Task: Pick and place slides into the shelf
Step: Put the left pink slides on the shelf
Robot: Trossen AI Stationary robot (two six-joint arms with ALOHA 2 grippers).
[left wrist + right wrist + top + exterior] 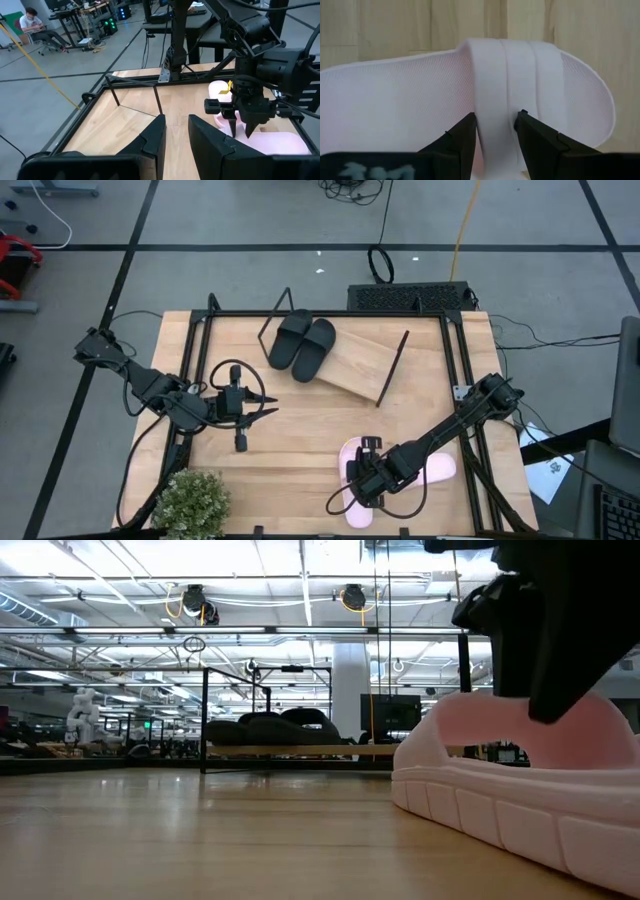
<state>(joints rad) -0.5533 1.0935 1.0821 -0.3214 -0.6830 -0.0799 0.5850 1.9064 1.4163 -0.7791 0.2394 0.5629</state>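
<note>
The black pair of slides (pixel 300 343) lies side by side, soles down, on the far left end of the slanted wooden shelf (pixel 365 365). It also shows far off in the low view (pixel 275 727). Two pink slides are at the table's near right. One (pixel 435 470) lies flat beside my right arm. The other (pixel 352 452) is under my right gripper (pixel 362 480), which is part open at its strap. My left gripper (pixel 268 405) hovers open over bare wood at the table's left, far from any slide. My right gripper (pixel 496 127) comes from above, pointing down, onto the pink slide's ribbed strap (pixel 492 100). One finger (pixel 465 137) stands at the strap's edge over the footbed, the other (pixel 532 132) in a groove on its top, with one rib between them. The sole (pixel 500 810) rests on the table.
A potted plant (pixel 190 500) stands at the near left corner. Black frame rails (pixel 200 350) run along the table's sides. The shelf's thin black rod legs (pixel 392 368) stick up at its ends. Bare board lies right of the black pair. A seated person (pixel 32 22) is far off.
</note>
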